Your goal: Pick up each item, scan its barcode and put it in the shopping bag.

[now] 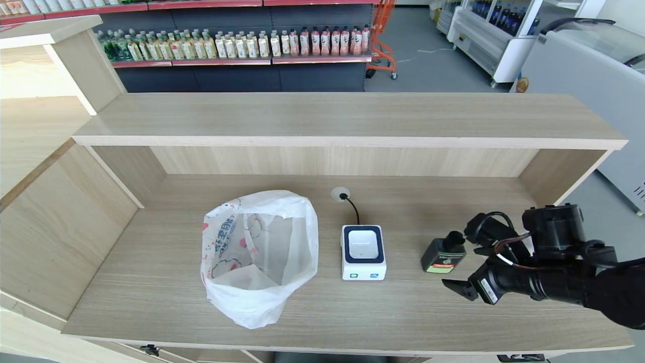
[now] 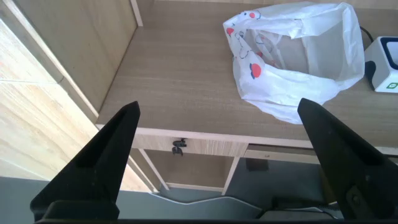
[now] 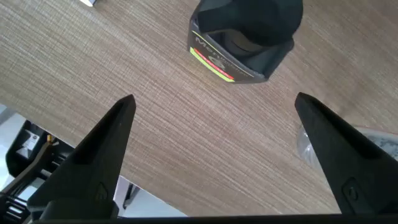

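R fingers wide, nothing held, just short of black item nr tabletop's right edge. L fingers wide too, off front-left corner. Scanner centre; bag beside it looks empty, so pick, scan & bagging all left.

Near the middle of the wooden counter: a barcode scanner, a white box with a dark blue frame round its pale window, lying flat and face up, black cable leaving toward 12 o'clock. At its 9 o'clock, just beside it: a shopping bag of thin white plastic printed in red and blue, slumped on the wood yet propped open, mouth upward. At the scanner's 3 o'clock, apart from it: a small black item with a black cap and a red-and-green label, label side toward 6 o'clock.
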### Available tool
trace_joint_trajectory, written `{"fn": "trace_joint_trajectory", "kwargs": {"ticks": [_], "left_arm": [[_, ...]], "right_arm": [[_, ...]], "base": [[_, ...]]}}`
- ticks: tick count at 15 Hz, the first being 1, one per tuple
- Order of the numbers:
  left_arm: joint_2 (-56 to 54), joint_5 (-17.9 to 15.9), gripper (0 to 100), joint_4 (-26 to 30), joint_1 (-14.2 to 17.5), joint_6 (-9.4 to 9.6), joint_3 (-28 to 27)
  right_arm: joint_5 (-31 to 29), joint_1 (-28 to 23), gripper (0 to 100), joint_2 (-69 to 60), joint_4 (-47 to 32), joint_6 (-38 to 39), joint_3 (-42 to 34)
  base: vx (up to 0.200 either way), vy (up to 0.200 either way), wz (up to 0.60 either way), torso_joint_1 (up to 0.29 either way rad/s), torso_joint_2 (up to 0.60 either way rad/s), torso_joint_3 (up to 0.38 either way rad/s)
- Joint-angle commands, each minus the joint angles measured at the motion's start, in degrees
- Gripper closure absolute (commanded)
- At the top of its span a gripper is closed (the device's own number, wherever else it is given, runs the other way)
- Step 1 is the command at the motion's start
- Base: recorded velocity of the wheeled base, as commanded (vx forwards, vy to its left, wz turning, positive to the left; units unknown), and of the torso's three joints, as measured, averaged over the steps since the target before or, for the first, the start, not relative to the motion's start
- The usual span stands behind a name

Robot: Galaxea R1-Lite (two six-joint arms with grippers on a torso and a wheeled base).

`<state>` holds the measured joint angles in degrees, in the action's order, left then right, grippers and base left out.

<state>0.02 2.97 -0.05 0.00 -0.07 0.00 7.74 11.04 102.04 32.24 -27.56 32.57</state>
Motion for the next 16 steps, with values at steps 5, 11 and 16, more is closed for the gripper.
{"fn": "trace_joint_trajectory", "kwargs": {"ticks": [5, 11, 16], "left_arm": [[-0.02, 0.01, 0, -0.04, 0.0, -0.01, 0.0], [-0.02, 0.01, 0, -0.04, 0.0, -0.01, 0.0], [-0.02, 0.01, 0, -0.04, 0.0, -0.01, 0.0]], "right_arm": [[-0.27, 1.61, 0, 8.18, 5.9, -5.75, 2.58], [-2.56, 0.82, 0, 8.27, 9.94, -6.98, 3.64], [-2.2, 0.56, 0, 12.05, 10.29, -7.07, 6.01]], "base": [[0.0, 0.0, 0.0, 0.0, 0.0, 0.0], [0.0, 0.0, 0.0, 0.0, 0.0, 0.0], [0.0, 0.0, 0.0, 0.0, 0.0, 0.0]]}}
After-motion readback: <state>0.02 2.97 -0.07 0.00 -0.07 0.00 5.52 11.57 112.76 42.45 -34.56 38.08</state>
